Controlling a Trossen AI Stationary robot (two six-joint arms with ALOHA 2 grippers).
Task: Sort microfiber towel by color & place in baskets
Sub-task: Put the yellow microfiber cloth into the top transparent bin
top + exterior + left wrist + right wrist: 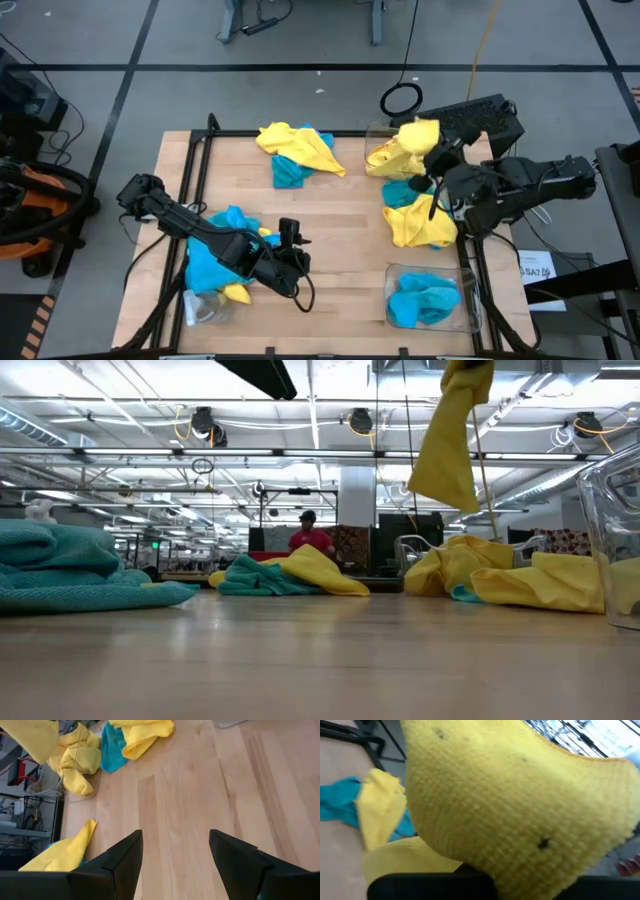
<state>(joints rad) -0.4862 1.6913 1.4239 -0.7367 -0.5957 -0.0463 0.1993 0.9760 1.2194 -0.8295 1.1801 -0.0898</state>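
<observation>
The right gripper (437, 160), clamped on a yellow towel (419, 137) hanging below it, should carry it squarely over the yellow-filled basket (378, 158) just beside before releasing; left gripper (175, 855) waits, fingers apart.

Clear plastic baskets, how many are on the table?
2. One basket sits at the near right corner holding blue towels; the other stands at the far right edge, mostly hidden behind the lifted yellow towel.

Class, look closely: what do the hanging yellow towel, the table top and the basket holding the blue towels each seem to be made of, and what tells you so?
Yellow towel: soft knitted cloth, probably microfiber, going by its fine looped texture. Table top: pale wood, likely sealed; plank seams and grain show, with a slight sheen. Basket: clear, probably plastic; the blue towels show through its walls.
</observation>
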